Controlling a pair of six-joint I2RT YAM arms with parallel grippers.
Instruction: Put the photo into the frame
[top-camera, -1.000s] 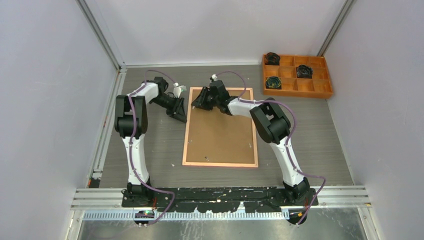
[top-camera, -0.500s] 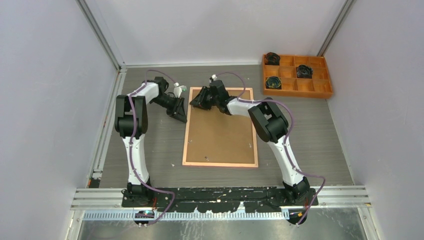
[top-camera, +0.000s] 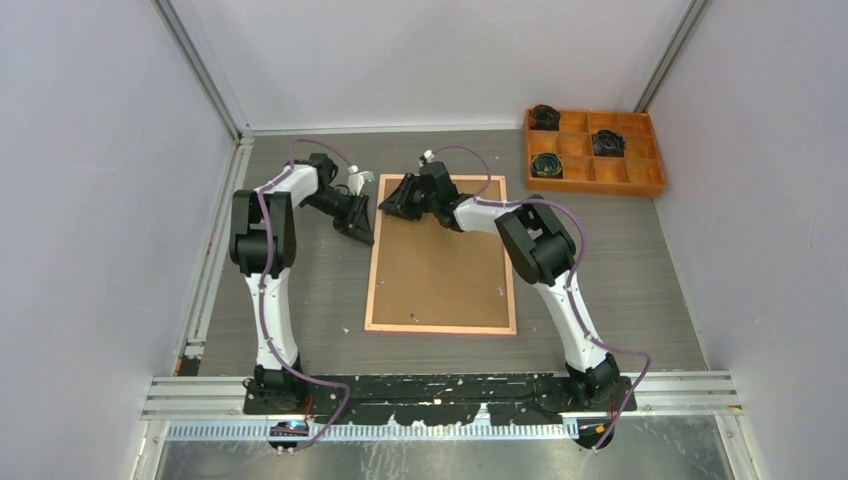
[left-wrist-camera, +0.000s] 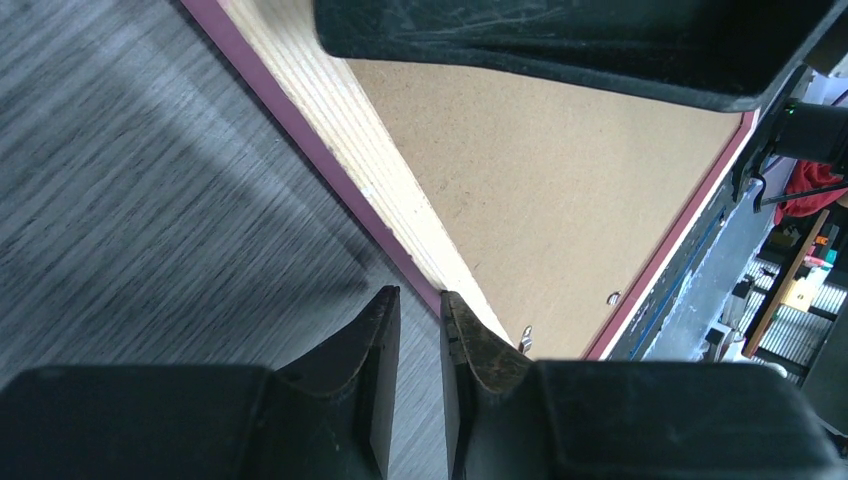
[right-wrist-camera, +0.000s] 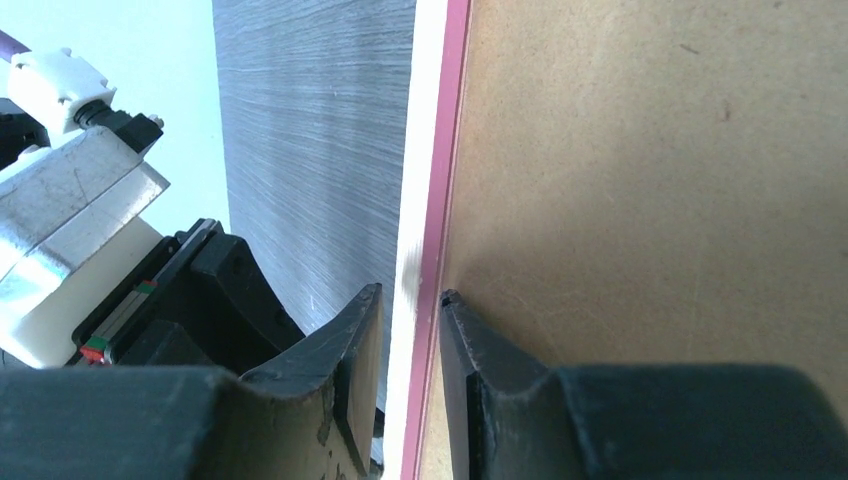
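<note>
The frame (top-camera: 441, 329) lies back-up on the table, its thin pink border around a plain brown backing board (top-camera: 440, 270). The photo is hidden. My right gripper (top-camera: 390, 208) is at the frame's far left corner. In the right wrist view it (right-wrist-camera: 411, 295) is part open astride the frame's pink and pale rim (right-wrist-camera: 437, 190), one finger outside and one on the board (right-wrist-camera: 650, 150). My left gripper (top-camera: 362, 238) is low beside the frame's left edge. In the left wrist view it (left-wrist-camera: 420, 297) is shut to a narrow slit with the edge of the frame's rim (left-wrist-camera: 330, 110) between the fingertips.
An orange compartment tray (top-camera: 600, 188) with dark coiled items stands at the back right. Small metal tabs (left-wrist-camera: 613, 298) sit on the board's edge. The left arm's gripper body (right-wrist-camera: 150, 270) is close beside the right gripper. Enclosure walls stand left, right and behind.
</note>
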